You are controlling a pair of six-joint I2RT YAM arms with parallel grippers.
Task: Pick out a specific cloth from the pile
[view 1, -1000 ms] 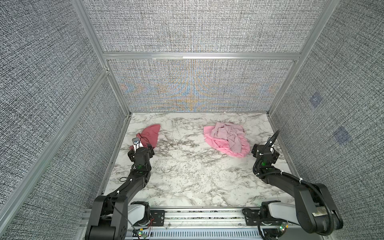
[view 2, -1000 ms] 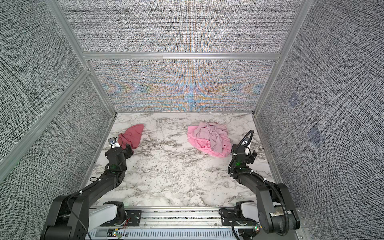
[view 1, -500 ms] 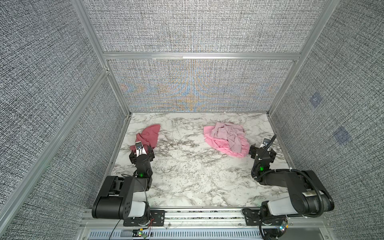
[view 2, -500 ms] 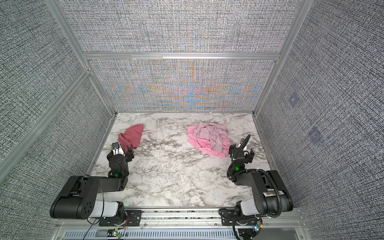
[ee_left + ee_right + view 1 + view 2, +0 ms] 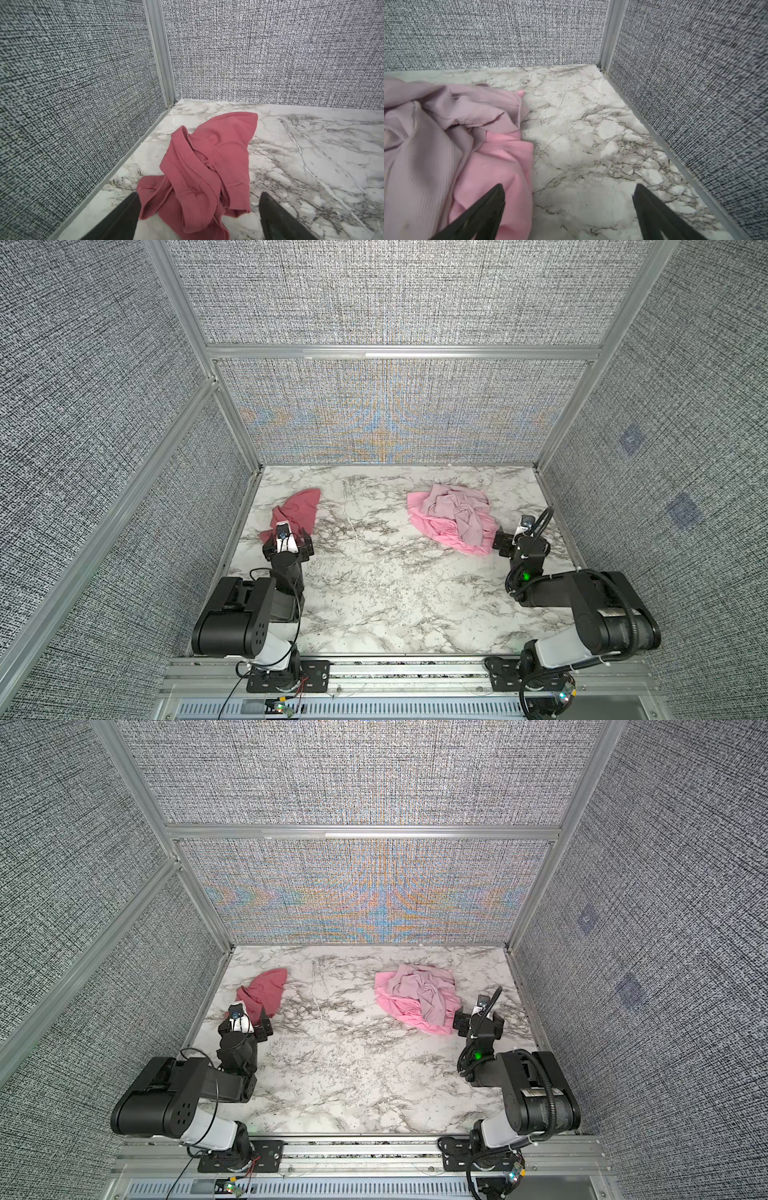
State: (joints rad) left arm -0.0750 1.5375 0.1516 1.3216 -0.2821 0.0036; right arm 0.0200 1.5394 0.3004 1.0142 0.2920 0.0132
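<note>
Rose-red cloth lies apart from the pile; both grippers are open and empty.

The cloth (image 5: 297,512) lies crumpled near the left edge of the table (image 5: 374,593), toward the far left corner, well apart from the pile (image 5: 453,518) on the far right side, so the separation looks done. The left gripper (image 5: 288,546) is spread wide and holds nothing, but in the left wrist view the cloth's near folds lie between its fingers. I cannot tell whether they touch. If the gripper moves low or sideways from here, a finger could snag a fold and drag the cloth. The right gripper (image 5: 518,545) is also wide open and empty. It sits just beside the pile's near right edge, and one finger overlaps the bright pink cloth (image 5: 436,526) under the pale mauve cloth (image 5: 457,506). A careless move there could catch that hem and spill the pile toward the middle.
</note>
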